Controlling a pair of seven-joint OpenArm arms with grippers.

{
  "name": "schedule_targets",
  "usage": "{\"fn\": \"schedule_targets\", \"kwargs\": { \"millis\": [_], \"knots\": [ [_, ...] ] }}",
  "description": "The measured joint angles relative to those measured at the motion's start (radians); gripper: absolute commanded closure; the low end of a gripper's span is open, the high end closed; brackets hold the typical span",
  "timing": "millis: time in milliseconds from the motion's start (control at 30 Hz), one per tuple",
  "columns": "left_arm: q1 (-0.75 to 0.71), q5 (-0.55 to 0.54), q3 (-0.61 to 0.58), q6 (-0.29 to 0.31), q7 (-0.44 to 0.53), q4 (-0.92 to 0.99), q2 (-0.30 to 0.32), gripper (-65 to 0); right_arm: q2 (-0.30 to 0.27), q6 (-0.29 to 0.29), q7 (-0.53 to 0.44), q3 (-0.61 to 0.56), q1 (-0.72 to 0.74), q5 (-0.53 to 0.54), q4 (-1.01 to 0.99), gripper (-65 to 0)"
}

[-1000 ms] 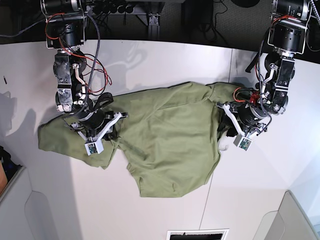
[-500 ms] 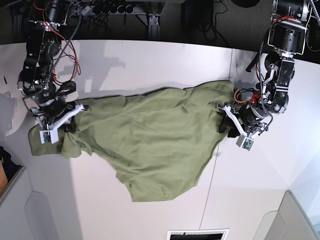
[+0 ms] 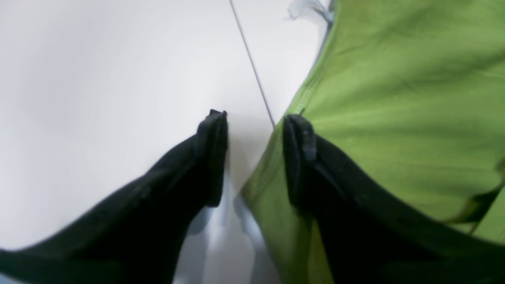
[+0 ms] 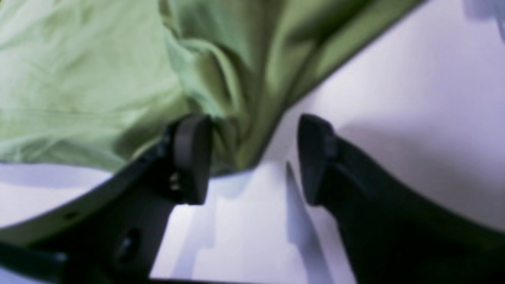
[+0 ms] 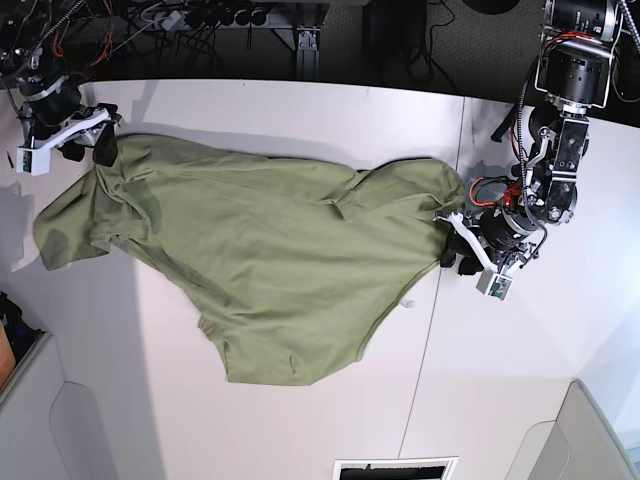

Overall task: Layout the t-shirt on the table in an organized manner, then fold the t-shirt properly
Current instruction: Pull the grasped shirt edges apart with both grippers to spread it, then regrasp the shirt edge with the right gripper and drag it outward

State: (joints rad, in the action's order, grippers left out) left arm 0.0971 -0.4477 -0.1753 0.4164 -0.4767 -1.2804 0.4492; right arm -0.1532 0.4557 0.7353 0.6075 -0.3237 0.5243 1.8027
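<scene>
Between the two grippers the t-shirt (image 5: 250,265) lies spread over the table (image 5: 520,380), rumpled, one end toward each arm and a rounded lobe sagging toward the near table edge. Right gripper (image 5: 80,145), at the base view's left and far corner: jaws parted in its wrist view, with a bunched fold of green cloth lying against the inner face of one finger (image 4: 189,157) and reaching partway into the gap; the other finger stands over bare white table, apart from the fabric. Nothing is pinched between them. From this gripper the shirt runs away across the table, its nearest part creased and shadowed. Left gripper (image 5: 470,262), at the base view's right: jaws also apart. In its wrist view one finger (image 3: 300,157) rests on or just over the shirt's stitched edge, the other finger over bare table, the hem running up through the gap beside the thin dark seam line (image 3: 252,67). Whether that finger presses the cloth or only covers it, I cannot tell. The shirt's bulk lies to one side of this gripper, flat, with only faint wrinkles.
</scene>
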Motion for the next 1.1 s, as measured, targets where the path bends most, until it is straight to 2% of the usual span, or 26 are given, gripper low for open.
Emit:
{"fn": "schedule_targets", "kwargs": {
  "millis": [167, 300, 433, 667, 700, 733, 800, 833, 967, 1100],
  "knots": [
    [-0.003, 0.006, 0.000, -0.004, -0.027, -0.027, 0.005, -27.2, 0.001, 0.013, -0.005, 0.082, 0.044, 0.080, 0.011, -34.7],
    [-0.011, 0.019, -0.001, -0.012, -0.053, -0.071, 0.008, -27.2, 0.000, 0.012, -0.011, 0.090, 0.133, 0.055, 0.011, -34.7],
    [-0.014, 0.014, -0.002, -0.016, -0.077, -0.105, 0.008, -27.2, 0.000, 0.008, -0.033, 0.010, 0.229, -0.042, -0.016, -34.7],
    [-0.016, 0.006, -0.002, -0.015, -0.080, -0.109, 0.006, -27.2, -0.002, -0.084, -0.080, -0.216, 0.328, -0.246, -0.237, -34.0],
    [-0.016, 0.006, -0.002, -0.015, -0.080, -0.110, 0.006, -27.2, -0.002, -0.090, -0.082, -0.243, 0.337, -0.253, -0.259, -30.9],
    [-0.016, 0.006, -0.002, -0.015, -0.080, -0.110, 0.006, -27.2, -0.002, -0.102, -0.085, -0.266, 0.340, -0.255, -0.272, -25.1],
    [-0.016, 0.006, -0.002, -0.015, -0.081, -0.110, 0.006, -27.2, -0.002, -0.134, -0.084, -0.302, 0.332, -0.262, -0.272, -7.0],
    [-0.016, 0.006, -0.002, -0.015, -0.081, -0.110, 0.005, -27.2, -0.002, -0.143, -0.077, -0.307, 0.328, -0.274, -0.270, 0.0],
    [-0.016, 0.017, -0.002, -0.015, -0.080, -0.110, 0.005, -27.2, -0.001, -0.149, -0.009, -0.288, 0.328, -0.298, -0.192, 0.0],
    [-0.016, 0.016, -0.002, -0.039, -0.072, -0.098, 0.006, -27.2, -0.002, -0.145, 0.033, -0.189, 0.307, -0.293, -0.045, 0.0]
  ]
}}
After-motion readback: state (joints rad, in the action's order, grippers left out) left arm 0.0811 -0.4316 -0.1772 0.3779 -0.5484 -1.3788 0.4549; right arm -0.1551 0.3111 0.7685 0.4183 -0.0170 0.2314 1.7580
